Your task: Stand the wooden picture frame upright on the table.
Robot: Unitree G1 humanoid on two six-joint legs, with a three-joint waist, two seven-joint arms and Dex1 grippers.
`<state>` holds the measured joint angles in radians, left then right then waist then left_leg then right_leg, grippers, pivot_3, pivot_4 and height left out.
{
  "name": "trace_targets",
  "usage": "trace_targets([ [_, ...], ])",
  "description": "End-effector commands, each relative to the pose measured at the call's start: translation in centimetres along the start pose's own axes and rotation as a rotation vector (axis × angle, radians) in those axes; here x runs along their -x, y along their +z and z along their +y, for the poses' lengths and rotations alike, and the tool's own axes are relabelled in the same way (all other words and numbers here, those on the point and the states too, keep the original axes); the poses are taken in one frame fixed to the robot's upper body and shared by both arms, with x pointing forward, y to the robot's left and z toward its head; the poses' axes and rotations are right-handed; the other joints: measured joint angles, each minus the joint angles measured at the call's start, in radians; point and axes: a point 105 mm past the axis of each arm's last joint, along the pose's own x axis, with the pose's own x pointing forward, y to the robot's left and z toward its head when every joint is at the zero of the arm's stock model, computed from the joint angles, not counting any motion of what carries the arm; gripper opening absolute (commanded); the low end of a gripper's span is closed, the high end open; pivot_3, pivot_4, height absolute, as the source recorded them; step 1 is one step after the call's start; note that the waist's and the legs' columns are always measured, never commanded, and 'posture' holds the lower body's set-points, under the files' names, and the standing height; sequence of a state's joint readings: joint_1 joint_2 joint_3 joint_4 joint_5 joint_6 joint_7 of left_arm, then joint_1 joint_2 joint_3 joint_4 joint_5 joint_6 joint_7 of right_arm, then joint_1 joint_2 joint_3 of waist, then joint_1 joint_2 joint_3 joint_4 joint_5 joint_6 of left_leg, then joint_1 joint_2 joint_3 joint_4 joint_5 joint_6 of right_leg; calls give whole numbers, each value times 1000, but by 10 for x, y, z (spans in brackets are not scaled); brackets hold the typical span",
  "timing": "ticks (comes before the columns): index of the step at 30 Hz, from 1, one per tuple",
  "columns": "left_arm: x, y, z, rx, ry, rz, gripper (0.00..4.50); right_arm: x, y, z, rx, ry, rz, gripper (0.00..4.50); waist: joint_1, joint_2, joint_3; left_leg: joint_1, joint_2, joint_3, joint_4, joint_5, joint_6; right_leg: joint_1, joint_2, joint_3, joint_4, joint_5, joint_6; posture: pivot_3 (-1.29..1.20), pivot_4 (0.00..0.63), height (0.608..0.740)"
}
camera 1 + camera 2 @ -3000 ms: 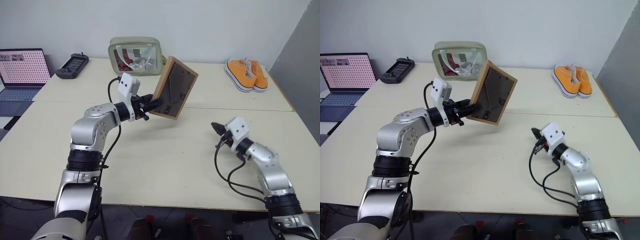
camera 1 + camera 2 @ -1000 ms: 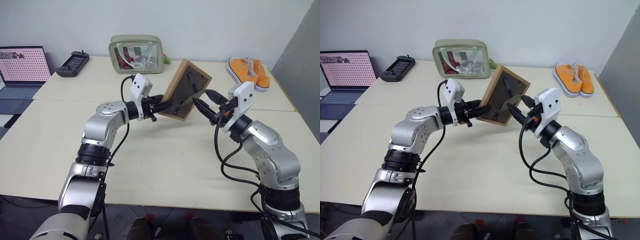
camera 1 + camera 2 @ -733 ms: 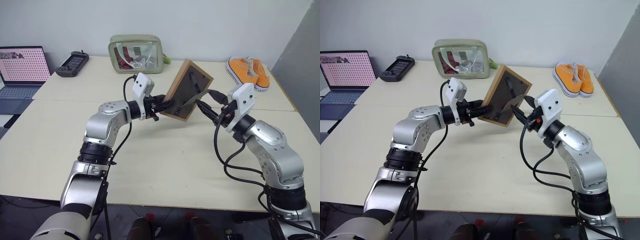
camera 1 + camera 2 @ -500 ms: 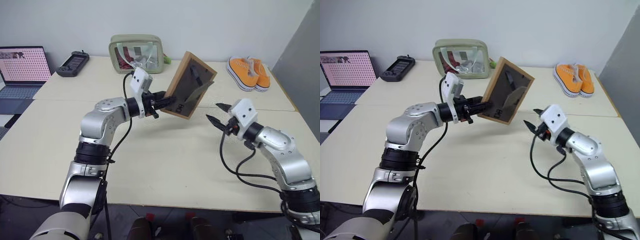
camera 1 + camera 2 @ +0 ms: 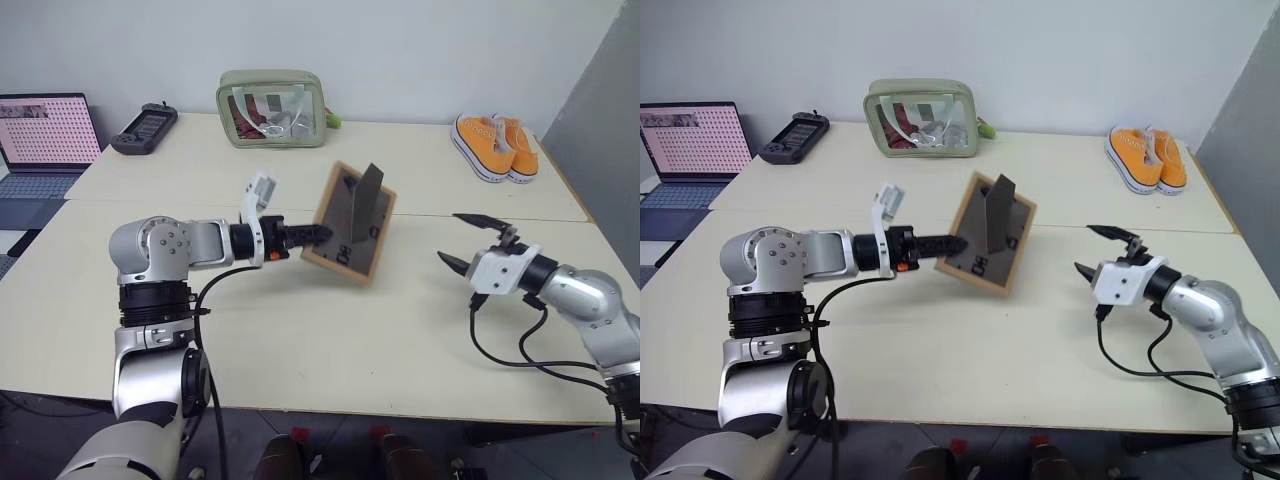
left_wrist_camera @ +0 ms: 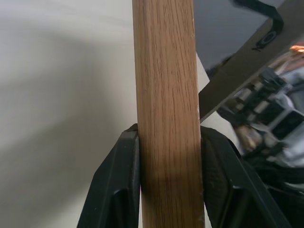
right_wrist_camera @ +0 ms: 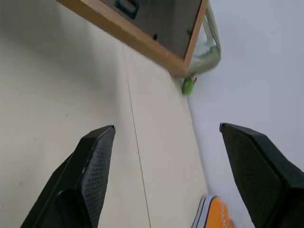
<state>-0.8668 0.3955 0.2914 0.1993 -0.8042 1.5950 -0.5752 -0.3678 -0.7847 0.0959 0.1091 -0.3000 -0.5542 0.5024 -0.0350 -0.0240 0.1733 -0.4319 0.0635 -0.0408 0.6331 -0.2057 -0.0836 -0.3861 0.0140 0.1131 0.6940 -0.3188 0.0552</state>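
Left wrist view is showing the left gripper (image 6: 168, 175) clamping the frame's (image 5: 349, 224) wooden edge between both fingers. From the head views, the frame is hanging tilted over the tabletop (image 5: 330, 330), dark back facing the robot, easel stand (image 5: 366, 203) folded out. To the right, the right gripper (image 5: 466, 243) is hovering well apart, jaws spread wide, holding nothing.
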Motion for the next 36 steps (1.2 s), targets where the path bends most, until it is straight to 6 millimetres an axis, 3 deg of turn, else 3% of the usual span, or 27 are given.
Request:
trace_targets([
  [1,4,-2,-19,6,-108,6,1322,-5,10,0,124,-24,-92,3629,1,0,0,0,0,0,0,1,-1,0,0,0,1,0,0,0,150,740],
  [26,1,-8,-42,149,-169,61,1322,-32,23,-4,230,-242,-290,3629,3,0,0,1,-1,-1,7,2,-4,1,-2,0,6,0,0,0,150,740],
  [36,1,-7,-40,153,-161,42,1322,-33,25,-8,221,-260,-305,1733,2,0,0,1,-2,-1,8,2,-4,1,-2,0,6,0,0,0,150,740],
])
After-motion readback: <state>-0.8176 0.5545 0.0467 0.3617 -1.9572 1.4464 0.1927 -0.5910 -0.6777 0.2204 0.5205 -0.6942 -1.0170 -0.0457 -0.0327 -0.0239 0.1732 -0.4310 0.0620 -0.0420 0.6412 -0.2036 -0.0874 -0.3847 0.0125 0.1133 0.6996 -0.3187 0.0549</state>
